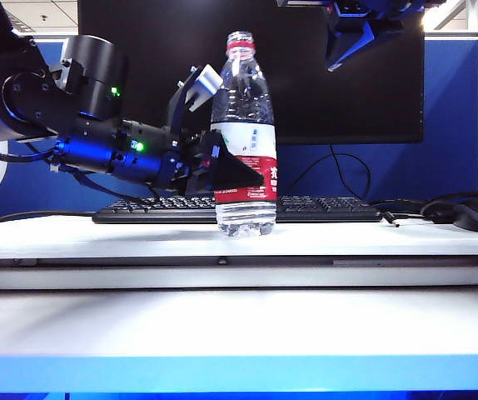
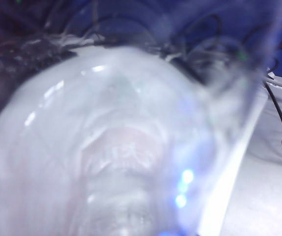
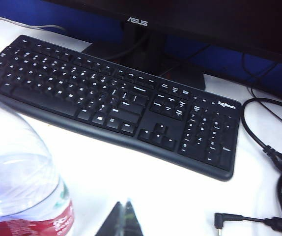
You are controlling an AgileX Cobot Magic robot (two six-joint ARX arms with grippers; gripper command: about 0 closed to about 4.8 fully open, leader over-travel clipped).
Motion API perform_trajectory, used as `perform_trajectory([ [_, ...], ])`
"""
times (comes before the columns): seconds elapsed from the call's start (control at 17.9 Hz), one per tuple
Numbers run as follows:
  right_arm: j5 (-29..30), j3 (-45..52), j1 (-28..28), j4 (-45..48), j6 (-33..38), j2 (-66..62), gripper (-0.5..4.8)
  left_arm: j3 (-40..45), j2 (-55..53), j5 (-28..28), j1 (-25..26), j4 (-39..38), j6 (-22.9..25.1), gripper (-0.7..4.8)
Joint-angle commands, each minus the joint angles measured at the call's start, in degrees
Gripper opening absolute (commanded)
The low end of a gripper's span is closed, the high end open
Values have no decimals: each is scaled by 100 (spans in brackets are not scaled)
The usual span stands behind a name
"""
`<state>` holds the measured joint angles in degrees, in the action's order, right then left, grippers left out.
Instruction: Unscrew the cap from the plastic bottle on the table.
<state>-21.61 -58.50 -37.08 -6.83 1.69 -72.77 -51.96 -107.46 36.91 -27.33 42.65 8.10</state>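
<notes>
Exterior view: the clear slim plastic bottle with its white-and-red label stands upright on the white bench, in front of a black keyboard. A small red-pink cap sits on its neck. The left hand reaches in from the left, its fingers about the bottle's body (whether they press or stand apart cannot be told). The right hand hangs high above, tips in frame.

Left wrist view: the blurred bottle, with cables and the white bench at the right.

Right wrist view: the right hand shows fingertips together, beside the bottle; the keyboard reads "logitech", the black monitor "ASUS".
</notes>
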Motion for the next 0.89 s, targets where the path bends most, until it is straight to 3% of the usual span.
perform_trajectory([
  [0.06, 81, -17, -7, 61, 22, 22, 8, -9, 24, 39, 2, 72, 22, 355],
  [0.22, 81, -17, -7, 61, 22, 22, 8, -9, 24, 155, 2, 74, 2, 359],
  [0.33, 81, -17, -9, 61, 22, 22, 8, -9, 24, 238, 0, 76, -20, 424],
  [0.56, 83, -17, -9, 55, 24, 22, 8, -9, 31, 234, 2, 74, -59, 465],
  [0.89, 83, -17, -9, -87, 24, 24, 8, -7, 192, 225, 26, -37, -168, 472],
])
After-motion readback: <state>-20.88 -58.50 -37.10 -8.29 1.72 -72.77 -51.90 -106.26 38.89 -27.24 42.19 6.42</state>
